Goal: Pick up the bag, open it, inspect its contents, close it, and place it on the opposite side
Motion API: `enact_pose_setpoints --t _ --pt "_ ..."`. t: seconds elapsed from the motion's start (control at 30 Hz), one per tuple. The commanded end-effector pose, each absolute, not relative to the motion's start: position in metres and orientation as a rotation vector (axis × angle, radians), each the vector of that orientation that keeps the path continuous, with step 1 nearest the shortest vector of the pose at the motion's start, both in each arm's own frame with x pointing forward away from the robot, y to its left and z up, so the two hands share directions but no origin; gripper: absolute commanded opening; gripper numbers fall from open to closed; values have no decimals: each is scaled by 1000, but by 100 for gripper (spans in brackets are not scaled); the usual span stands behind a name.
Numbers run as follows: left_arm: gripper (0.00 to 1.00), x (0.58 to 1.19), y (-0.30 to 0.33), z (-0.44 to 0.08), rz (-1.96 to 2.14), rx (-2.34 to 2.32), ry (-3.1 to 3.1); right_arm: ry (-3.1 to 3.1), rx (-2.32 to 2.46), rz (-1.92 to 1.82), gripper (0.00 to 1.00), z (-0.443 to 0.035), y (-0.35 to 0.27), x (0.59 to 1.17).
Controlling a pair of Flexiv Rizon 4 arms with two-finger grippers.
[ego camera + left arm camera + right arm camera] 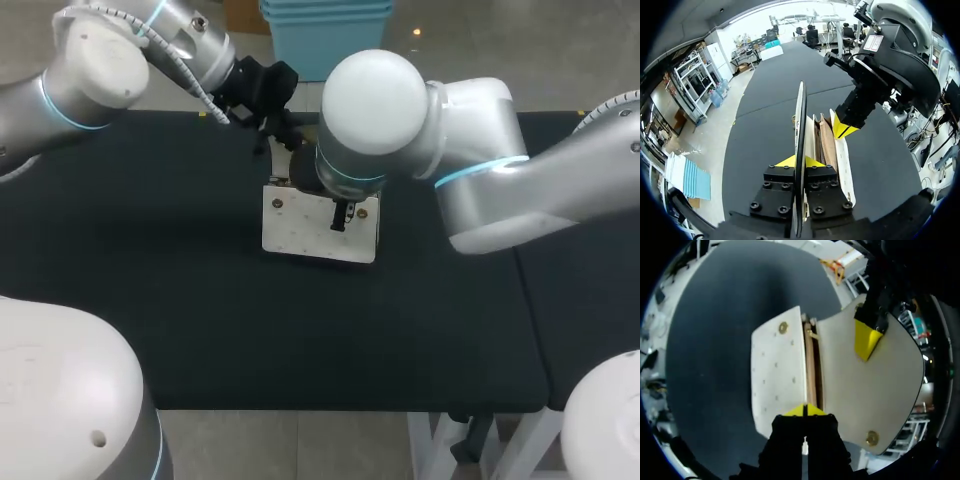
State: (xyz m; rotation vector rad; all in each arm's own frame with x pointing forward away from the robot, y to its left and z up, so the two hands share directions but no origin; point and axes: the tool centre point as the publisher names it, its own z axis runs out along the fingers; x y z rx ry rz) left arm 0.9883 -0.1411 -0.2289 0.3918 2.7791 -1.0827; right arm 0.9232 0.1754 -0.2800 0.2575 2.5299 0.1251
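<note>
In the head view, the white bag [300, 228] is being seen at the frame's centre, over the black table [150, 290]. In the left wrist view, the flap [801, 115] is being clenched edge-on by the left gripper [798, 162]. In the right wrist view, the bag's front wall is being pinched by the right gripper [805, 411], beside the open mouth.
</note>
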Motion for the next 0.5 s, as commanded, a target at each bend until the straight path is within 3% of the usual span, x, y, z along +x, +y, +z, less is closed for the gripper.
enact_pose_setpoints --t 0.03,0.5 --pt "0 988 -140 -229 -1092 389 2774 2516 249 123 0 -279 174 909" --pt "0 983 -140 -231 -1101 408 2780 2478 268 98 0 -271 175 939"
